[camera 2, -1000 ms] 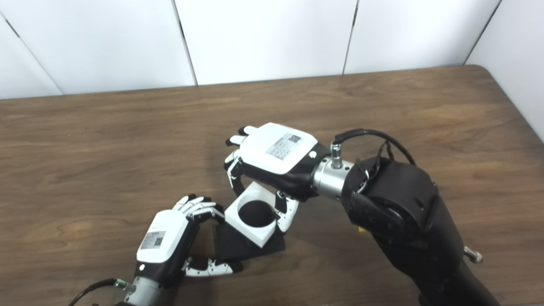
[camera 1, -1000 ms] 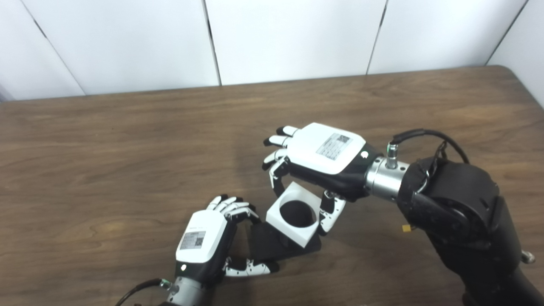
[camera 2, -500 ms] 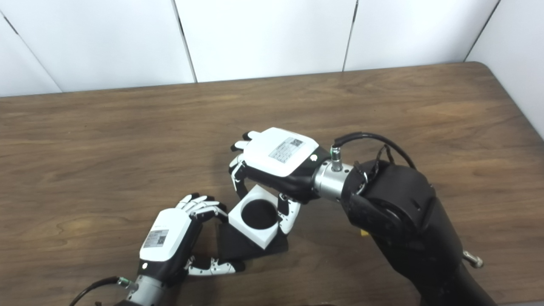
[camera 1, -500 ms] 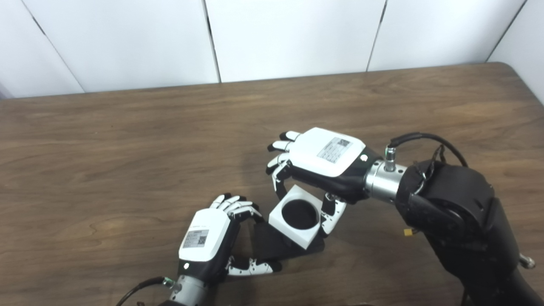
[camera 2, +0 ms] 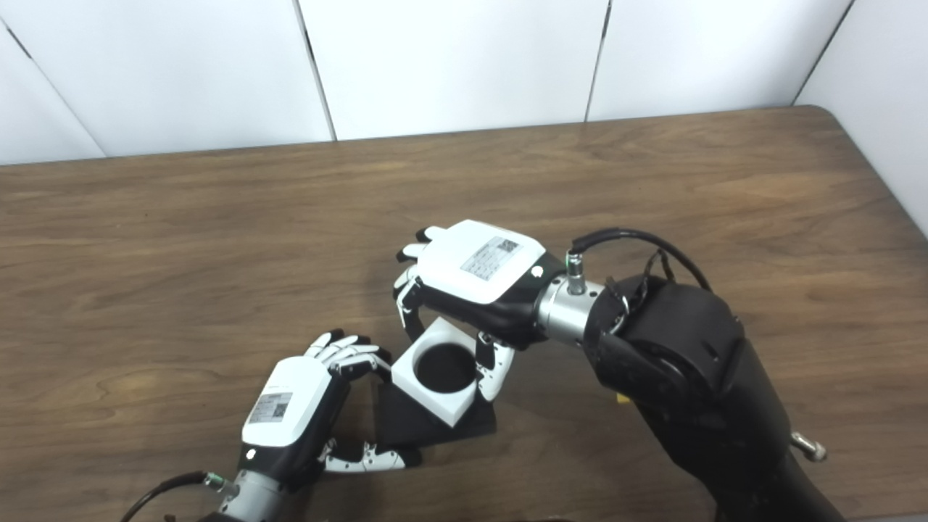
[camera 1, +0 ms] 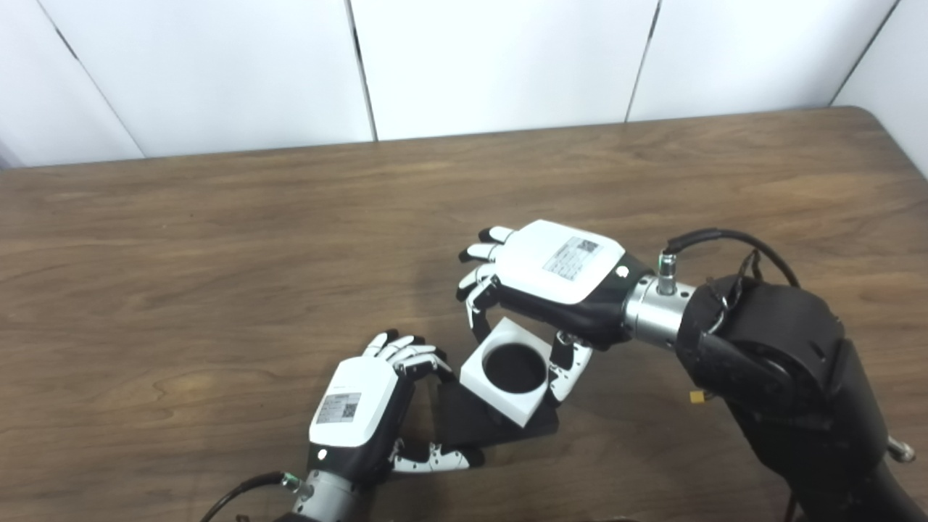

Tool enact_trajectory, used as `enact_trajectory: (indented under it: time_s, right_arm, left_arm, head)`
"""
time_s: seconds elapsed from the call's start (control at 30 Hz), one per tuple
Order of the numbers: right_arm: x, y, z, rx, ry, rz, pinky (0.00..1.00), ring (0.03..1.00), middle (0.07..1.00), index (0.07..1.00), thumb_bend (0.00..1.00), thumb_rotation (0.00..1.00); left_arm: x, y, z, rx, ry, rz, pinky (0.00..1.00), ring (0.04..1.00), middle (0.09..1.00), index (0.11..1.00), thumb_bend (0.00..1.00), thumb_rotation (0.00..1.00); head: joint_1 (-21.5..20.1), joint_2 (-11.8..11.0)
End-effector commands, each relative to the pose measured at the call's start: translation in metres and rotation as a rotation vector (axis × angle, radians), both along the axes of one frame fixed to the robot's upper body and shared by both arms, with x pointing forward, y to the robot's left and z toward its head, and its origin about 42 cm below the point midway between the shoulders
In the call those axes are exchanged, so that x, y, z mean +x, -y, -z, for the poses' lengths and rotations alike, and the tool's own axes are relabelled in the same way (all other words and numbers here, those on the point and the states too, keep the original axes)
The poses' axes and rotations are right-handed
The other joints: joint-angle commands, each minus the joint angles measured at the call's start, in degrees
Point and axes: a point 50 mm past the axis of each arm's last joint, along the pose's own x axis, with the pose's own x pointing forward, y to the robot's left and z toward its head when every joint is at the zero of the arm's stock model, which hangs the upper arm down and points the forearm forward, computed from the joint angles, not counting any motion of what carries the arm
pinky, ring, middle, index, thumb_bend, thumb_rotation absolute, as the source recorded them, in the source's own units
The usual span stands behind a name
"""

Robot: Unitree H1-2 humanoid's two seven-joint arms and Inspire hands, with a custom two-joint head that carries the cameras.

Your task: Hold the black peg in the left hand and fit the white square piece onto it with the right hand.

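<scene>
On the wooden table (camera 1: 217, 239), near its front edge, the right hand (camera 1: 554, 279) pinches the white square piece (camera 1: 507, 377) between fingers and thumb, over the black peg (camera 1: 475, 424), whose flat base the left hand (camera 1: 362, 413) grips, fingers curled

hands x2 (camera 1: 362, 400) (camera 1: 554, 279) | white sq piece x1 (camera 1: 487, 386) | black peg x1 (camera 1: 464, 424) | table x1 (camera 1: 217, 239)
</scene>
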Motion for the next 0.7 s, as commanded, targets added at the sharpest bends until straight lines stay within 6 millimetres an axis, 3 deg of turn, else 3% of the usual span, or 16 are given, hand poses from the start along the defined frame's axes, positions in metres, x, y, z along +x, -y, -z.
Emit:
enact_trajectory:
  time_s: [0.0,0.03,0.07,0.13,0.3,0.67]
  right_arm:
    - [0.0006,-0.0009,-0.0119,0.019,0.067,-0.006,1.00,0.947,0.822,0.491,0.52,0.15]
    - [0.0006,-0.0009,-0.0124,0.011,0.061,-0.005,1.00,0.950,0.826,0.556,0.72,0.20]
    - [0.0007,-0.0009,-0.0130,0.005,0.058,-0.004,1.00,0.958,0.837,0.608,0.83,0.26]
    - [0.0006,-0.0011,-0.0142,-0.005,0.053,-0.001,1.00,0.966,0.851,0.666,0.95,0.34]
    - [0.0018,-0.0013,-0.0155,-0.022,0.049,0.002,1.00,0.975,0.874,0.701,1.00,0.43]
    - [0.0067,0.0017,-0.0201,-0.026,0.064,0.019,0.99,0.981,0.887,0.703,1.00,0.47]
  left_arm:
    - [-0.0024,0.0034,-0.0053,-0.011,0.018,0.013,0.94,0.861,0.755,0.485,0.52,0.05]
    - [-0.0024,0.0034,-0.0053,-0.009,0.017,0.013,0.94,0.860,0.755,0.485,0.52,0.05]
    - [-0.0023,0.0034,-0.0054,-0.008,0.016,0.014,0.94,0.861,0.755,0.485,0.52,0.05]
    - [-0.0023,0.0033,-0.0054,-0.005,0.018,0.015,0.94,0.861,0.755,0.485,0.52,0.05]
    - [-0.0014,0.0030,-0.0046,-0.005,0.021,0.015,0.94,0.858,0.753,0.485,0.52,0.05]
    - [0.0014,0.0036,-0.0022,-0.002,0.023,0.009,0.93,0.853,0.748,0.485,0.52,0.05]
  head:
    - [0.0,0.1]
    - [0.0,0.1]
    - [0.0,0.1]
    - [0.0,0.1]
    - [-0.3,0.0]
    - [-0.4,-0.3]
